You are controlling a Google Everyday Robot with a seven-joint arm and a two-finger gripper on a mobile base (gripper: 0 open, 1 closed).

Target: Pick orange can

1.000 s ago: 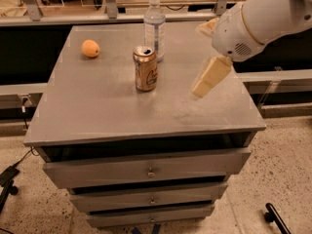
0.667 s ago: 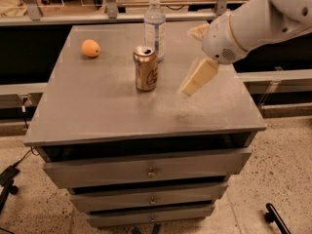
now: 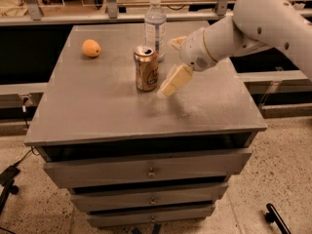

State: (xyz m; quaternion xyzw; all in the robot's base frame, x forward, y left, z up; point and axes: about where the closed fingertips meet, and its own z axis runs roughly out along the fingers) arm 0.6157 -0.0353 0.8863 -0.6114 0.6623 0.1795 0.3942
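the tool (image 3: 167, 67), a cream-coloured two-finger part at the end of a thick white robot arm (image 3: 263, 18), hangs low over the middle of the grey metal tabletop (image 3: 97, 106), reaching in from the right. its fingers (image 3: 174, 80) are spread apart. the nearer one slants down and to the left, its tip close to the surface. the farther one shows only as a short pale stub behind the wrist, near the bottle. nothing sits between them.

just to the left of the tool stands the golden-orange metal drink can (image 3: 146, 68), upright on the tabletop, its silver top opened and a pale mark on its side. the nearer finger's tip lies right beside the can's lower right edge. whether they touch cannot be told.

behind the can, and close to it, a taller clear plastic bottle with a white cap (image 3: 155, 26) stands upright, with the tool's farther finger just to its right. well to the left, near the back left part of the tabletop, lies a small round orange fruit (image 3: 91, 48), apart from everything else.

the tabletop caps a grey cabinet of stacked drawers with small knobs (image 3: 146, 172), which stands on a speckled floor (image 3: 273, 179). a black cable (image 3: 7, 174) lies at the lower left.
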